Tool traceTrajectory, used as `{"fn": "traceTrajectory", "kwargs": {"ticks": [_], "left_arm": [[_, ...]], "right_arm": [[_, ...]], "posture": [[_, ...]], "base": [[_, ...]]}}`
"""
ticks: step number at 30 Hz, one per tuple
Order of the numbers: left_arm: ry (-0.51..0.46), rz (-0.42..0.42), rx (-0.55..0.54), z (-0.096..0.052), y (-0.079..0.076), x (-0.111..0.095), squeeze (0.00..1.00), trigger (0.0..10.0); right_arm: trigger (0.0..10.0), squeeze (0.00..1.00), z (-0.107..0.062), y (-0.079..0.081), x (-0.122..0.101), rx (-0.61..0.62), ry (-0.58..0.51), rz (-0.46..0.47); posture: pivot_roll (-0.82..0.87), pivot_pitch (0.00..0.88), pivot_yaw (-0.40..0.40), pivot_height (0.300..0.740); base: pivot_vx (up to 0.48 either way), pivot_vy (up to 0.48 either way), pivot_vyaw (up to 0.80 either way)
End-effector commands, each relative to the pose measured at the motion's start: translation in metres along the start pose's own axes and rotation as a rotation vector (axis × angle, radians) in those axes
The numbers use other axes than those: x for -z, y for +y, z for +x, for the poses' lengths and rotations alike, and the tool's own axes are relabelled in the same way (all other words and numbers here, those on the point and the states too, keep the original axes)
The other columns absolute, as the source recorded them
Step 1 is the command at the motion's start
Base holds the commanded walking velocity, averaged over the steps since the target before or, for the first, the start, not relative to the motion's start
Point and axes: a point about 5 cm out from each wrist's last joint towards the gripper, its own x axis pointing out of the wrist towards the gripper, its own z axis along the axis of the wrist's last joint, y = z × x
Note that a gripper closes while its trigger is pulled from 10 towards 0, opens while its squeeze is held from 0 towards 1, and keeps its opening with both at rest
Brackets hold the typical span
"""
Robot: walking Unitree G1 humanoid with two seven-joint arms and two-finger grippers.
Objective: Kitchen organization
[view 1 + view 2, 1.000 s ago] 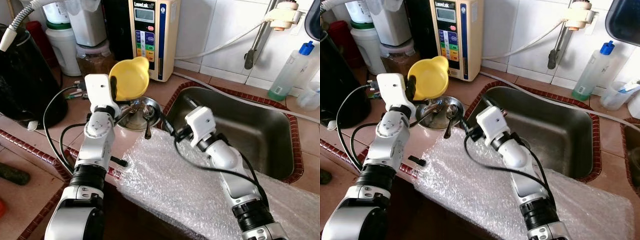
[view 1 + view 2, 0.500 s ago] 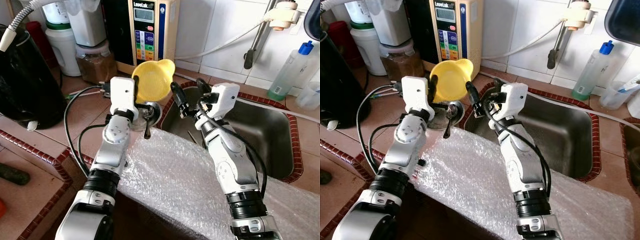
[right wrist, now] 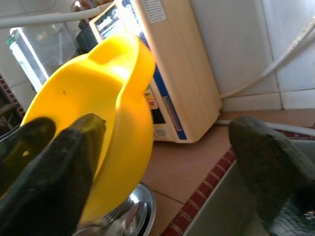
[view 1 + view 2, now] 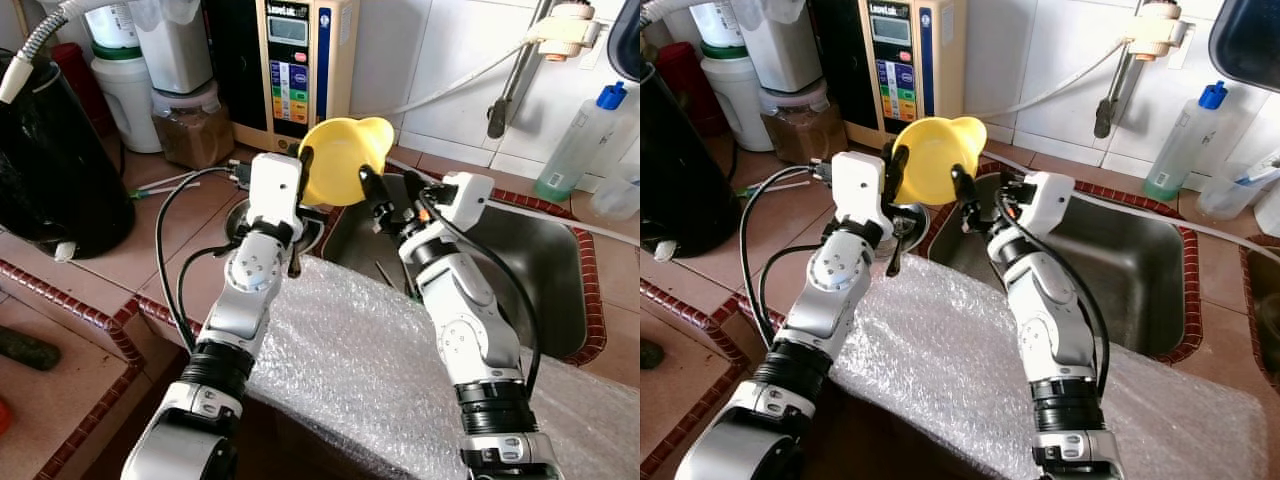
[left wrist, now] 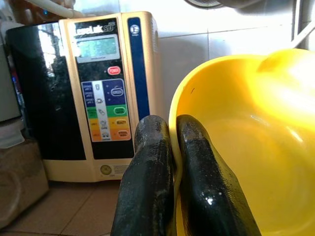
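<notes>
A yellow plastic bowl (image 4: 342, 158) with a pouring lip hangs tilted in the air over the counter, at the sink's left rim. My left gripper (image 4: 308, 166) is shut on its rim, one finger inside and one outside (image 5: 152, 147). My right gripper (image 4: 392, 192) is open right beside the bowl. One of its fingers (image 3: 64, 162) is at the bowl's (image 3: 106, 93) open inner side, and the other (image 3: 270, 157) stands well apart on the sink side.
Bubble wrap (image 4: 350, 360) covers the counter's front edge. A steel dish with a spoon (image 4: 905, 225) sits under the bowl. The steel sink (image 4: 540, 270) is at right and a water ionizer (image 4: 300, 60) behind. A black kettle (image 4: 50, 170) stands far left, a blue-capped bottle (image 4: 580, 140) far right.
My left gripper has carried the yellow bowl right, from above the steel dish to the sink's rim. My right gripper has risen from the sink edge to the bowl's side.
</notes>
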Motion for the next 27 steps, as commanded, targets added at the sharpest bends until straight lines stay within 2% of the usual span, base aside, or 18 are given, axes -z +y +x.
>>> {"fn": "traceTrajectory", "kwargs": {"ticks": [1, 10, 11, 12, 13, 14, 15, 17, 18, 19, 20, 21, 26, 27], "left_arm": [[-0.04, -0.002, 0.016, 0.001, -0.003, -0.007, 0.0, 0.0], [-0.078, -0.018, 0.083, -0.002, -0.018, -0.011, 0.0, 0.0], [-0.078, -0.021, 0.083, -0.002, -0.018, -0.011, 0.0, 0.0], [-0.078, -0.022, 0.084, -0.003, -0.019, -0.011, 0.0, 0.0], [-0.078, -0.023, 0.084, -0.003, -0.019, -0.011, 0.0, 0.0], [-0.078, -0.023, 0.084, -0.003, -0.019, -0.011, 0.0, 0.0], [-0.079, -0.024, 0.085, -0.003, -0.02, -0.011, 0.0, 0.0], [-0.081, -0.027, 0.089, -0.004, -0.02, -0.011, 0.0, 0.0], [-0.081, -0.028, 0.09, -0.004, -0.021, -0.011, 0.0, 0.0], [-0.083, -0.031, 0.09, -0.004, -0.021, -0.011, 0.0, 0.0], [-0.083, -0.031, 0.09, -0.004, -0.021, -0.011, 0.0, 0.0], [-0.084, -0.032, 0.091, -0.005, -0.022, -0.012, 0.0, 0.0], [-0.082, -0.034, 0.091, -0.006, -0.022, -0.011, 0.0, 0.0], [-0.083, -0.034, 0.091, -0.006, -0.022, -0.011, 0.0, 0.0]], "right_arm": [[0.0, 0.0, 0.005, -0.001, -0.004, 0.023, -0.011, 0.01], [0.0, 0.0, 0.011, 0.0, -0.001, 0.031, 0.01, 0.022], [0.4, 0.0, 0.011, 0.001, 0.0, 0.03, 0.015, 0.023], [1.4, 0.0, 0.011, 0.002, 0.001, 0.03, 0.023, 0.023], [3.3, 0.0, 0.012, 0.002, 0.003, 0.029, 0.03, 0.023], [3.3, 0.0, 0.012, 0.002, 0.003, 0.029, 0.03, 0.023], [7.4, 0.0, 0.012, 0.003, 0.004, 0.031, 0.034, 0.025], [10.0, 0.0, 0.012, 0.004, 0.008, 0.03, 0.054, 0.026], [10.0, 0.0, 0.012, 0.004, 0.009, 0.026, 0.062, 0.025], [10.0, 0.54, 0.012, 0.005, 0.012, 0.034, 0.08, 0.018], [10.0, 0.54, 0.012, 0.005, 0.012, 0.034, 0.08, 0.018], [10.0, 1.0, 0.012, 0.005, 0.014, 0.034, 0.09, 0.011], [10.0, 1.0, 0.013, 0.004, 0.014, 0.039, 0.091, 0.001], [1.2, 0.92, 0.013, 0.002, 0.014, 0.05, 0.09, -0.003]], "posture": [[0.03, 0.0, 0.016, 0.74], [0.03, 0.0, 0.014, 0.74], [0.03, 0.0, 0.015, 0.74], [0.03, 0.0, 0.014, 0.74], [0.03, 0.0, 0.013, 0.74], [0.03, 0.0, 0.013, 0.74], [0.03, 0.0, 0.013, 0.74], [0.04, 0.0, 0.01, 0.74], [0.04, 0.0, 0.01, 0.74], [0.04, 0.0, 0.008, 0.74], [0.04, 0.0, 0.008, 0.74], [0.04, 0.0, 0.006, 0.74], [0.04, 0.0, 0.005, 0.74], [0.04, 0.0, 0.004, 0.74]], "base": [[0.0, 0.0, 0.0], [0.0, 0.0, 0.0], [0.0, 0.0, 0.0], [0.0, 0.0, 0.0], [0.0, 0.0, 0.0], [0.0, 0.0, 0.0], [0.0, 0.0, 0.0], [0.0, 0.0, 0.0], [0.0, 0.0, 0.0], [0.0, 0.0, 0.0], [0.0, 0.0, 0.0], [0.0, 0.0, 0.0], [0.0, 0.0, 0.0], [0.0, 0.0, 0.0]]}}
